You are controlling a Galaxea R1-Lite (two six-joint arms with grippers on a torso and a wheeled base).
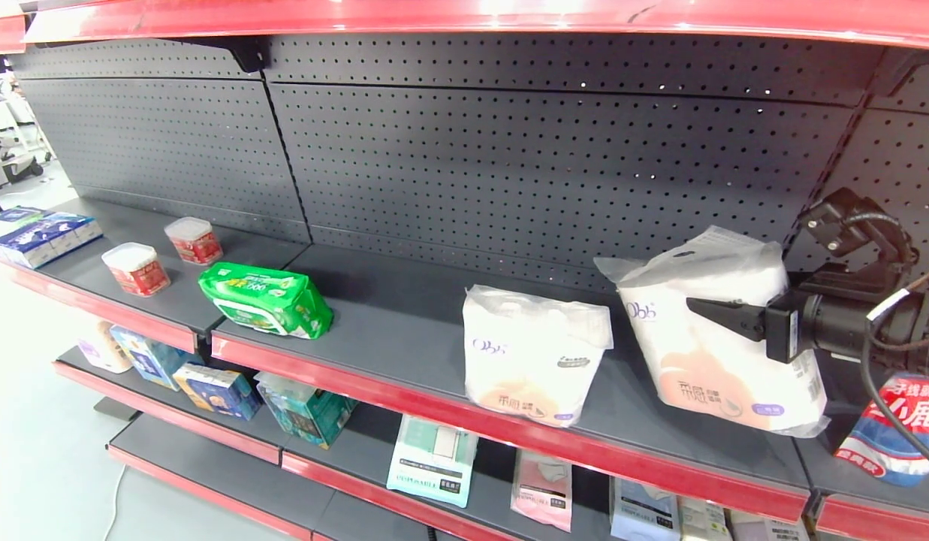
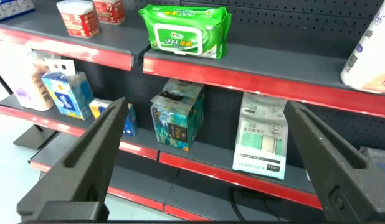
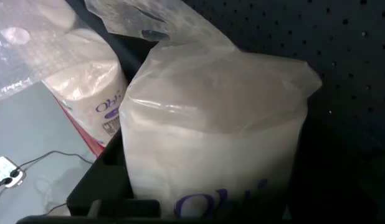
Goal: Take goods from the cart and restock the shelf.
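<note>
Sitting clamped between the right jaws, the tissue pack (image 1: 712, 383) (left jaws spread wide)

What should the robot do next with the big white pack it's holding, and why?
Probably ease the white pack down until it sits flat on the shelf, before letting go. The right gripper is shut on it, and it is already over the shelf board beside the other white pack. It looks a bit tilted, so its bottom may not be resting fully.
</note>
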